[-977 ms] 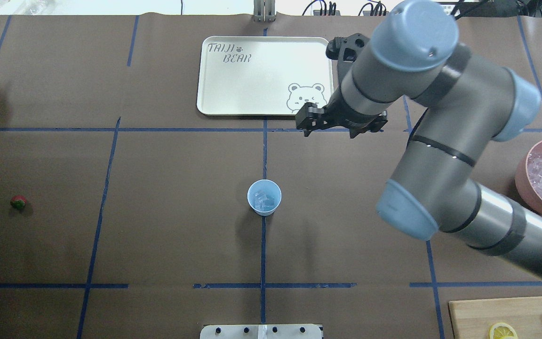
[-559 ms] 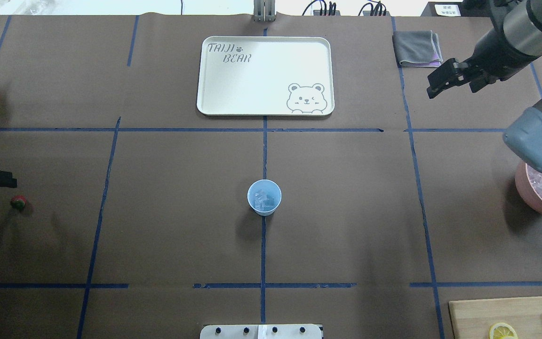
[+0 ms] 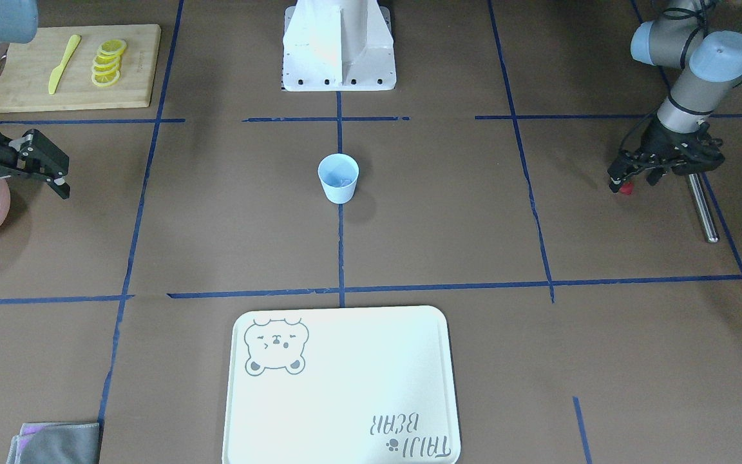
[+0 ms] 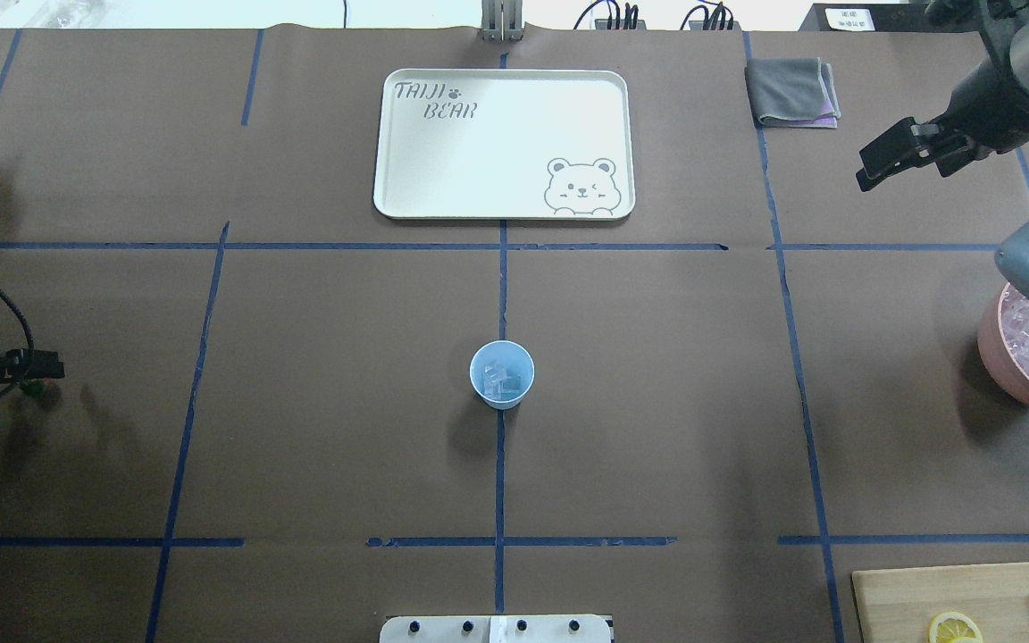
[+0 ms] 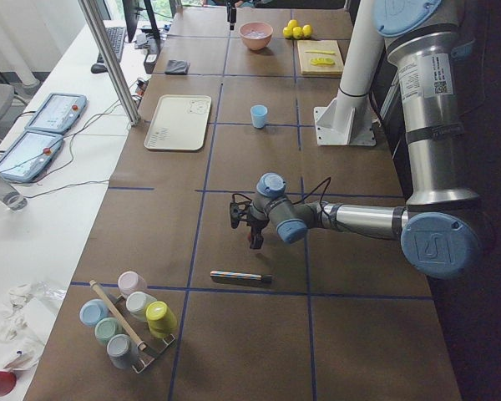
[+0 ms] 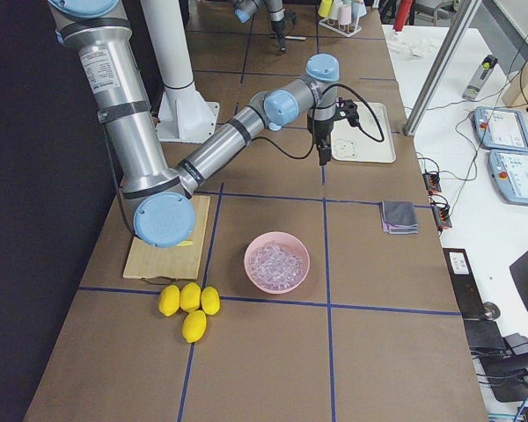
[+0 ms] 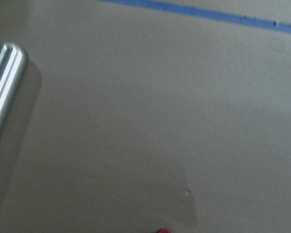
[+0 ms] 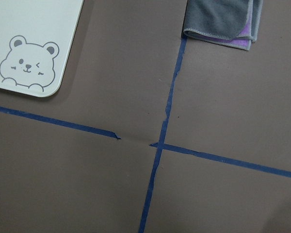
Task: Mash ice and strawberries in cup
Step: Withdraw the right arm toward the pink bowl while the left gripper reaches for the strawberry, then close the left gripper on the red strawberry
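The pale blue cup (image 4: 502,375) stands at the table's middle with several clear ice cubes (image 4: 500,380) inside; it also shows in the front view (image 3: 339,179). The small red strawberry (image 3: 627,188) lies on the table at the far left (image 4: 35,386), mostly hidden from overhead. My left gripper (image 3: 630,180) is open, low over the strawberry with a finger on each side; overhead it sits at the left edge (image 4: 46,367). My right gripper (image 4: 888,156) is open and empty, high at the far right (image 3: 46,164).
A pink bowl (image 4: 992,357) of ice stands at the right edge. A metal rod (image 3: 701,206) lies by the left gripper. A white bear tray (image 4: 504,143) and a grey cloth (image 4: 791,89) lie at the back. A cutting board (image 3: 75,84) holds lemon slices (image 3: 108,61) and a yellow knife (image 3: 64,63).
My right arm has swung from over the table's middle out to the far right. My left gripper has come in from the left edge and now covers the strawberry.
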Controlling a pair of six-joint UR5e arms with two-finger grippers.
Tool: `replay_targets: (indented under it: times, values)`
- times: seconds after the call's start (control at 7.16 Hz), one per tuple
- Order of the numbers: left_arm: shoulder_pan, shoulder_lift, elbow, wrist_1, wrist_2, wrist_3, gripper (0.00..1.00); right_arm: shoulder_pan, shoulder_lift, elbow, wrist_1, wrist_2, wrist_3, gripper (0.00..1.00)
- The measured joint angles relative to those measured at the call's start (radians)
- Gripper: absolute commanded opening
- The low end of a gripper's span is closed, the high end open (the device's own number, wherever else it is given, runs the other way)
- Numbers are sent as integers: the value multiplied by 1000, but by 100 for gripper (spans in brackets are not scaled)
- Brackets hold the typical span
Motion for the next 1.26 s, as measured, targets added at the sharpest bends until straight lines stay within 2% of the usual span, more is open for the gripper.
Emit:
replay_targets:
  times: [0.28,0.42,0.7,0.98,1.26]
  values:
    - [5,0,1,-1,3,-3,83,1,-1,0,-1,0,-1,99]
    - [5,0,1,-1,3,-3,76,0,-2,3,-1,0,0,99]
    - [5,0,0,-2,2,-5,53,-1,-5,12,-2,0,0,99]
    - [5,-1,-1,-3,2,-6,35,-1,-6,15,-3,0,1,99]
    - [4,1,-6,-3,2,-6,7,-1,-8,15,-3,1,1,99]
